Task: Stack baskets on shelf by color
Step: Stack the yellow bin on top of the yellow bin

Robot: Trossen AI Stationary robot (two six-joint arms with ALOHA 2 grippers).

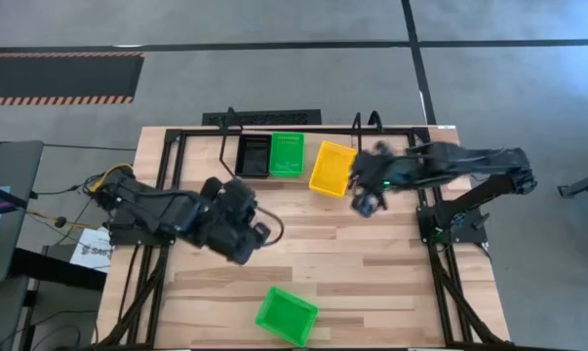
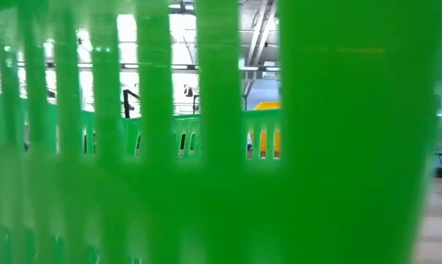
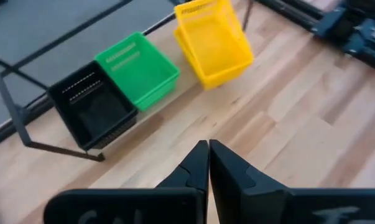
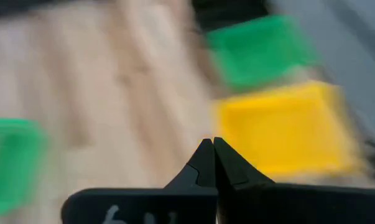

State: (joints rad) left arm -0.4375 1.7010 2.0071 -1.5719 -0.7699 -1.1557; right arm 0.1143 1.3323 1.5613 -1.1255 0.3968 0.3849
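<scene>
Shelf [image 1: 318, 132] is my landmark, running along the far edge of the table, and I place everything against it. On it sit a black basket [image 1: 254, 154] at the left, a green basket [image 1: 287, 153] touching it, and next along a yellow basket [image 1: 332, 168], which looks tilted and half off the plank's near edge. A loose green basket [image 1: 286, 315] lies well apart from the shelf, by the table's near edge, so close to the low camera that it blocks that view. I see only these four; whether others are nested inside them I cannot tell.

My left gripper [image 1: 243, 234] hangs in front of the shelf, below the black basket, fingers pressed together on nothing. My right gripper [image 1: 368, 203] is just beside the yellow basket, also pinched together and empty.

My worry is that yellow basket: a brush from the right arm could slide it off. Closed fingers can't take the loose green one either.
</scene>
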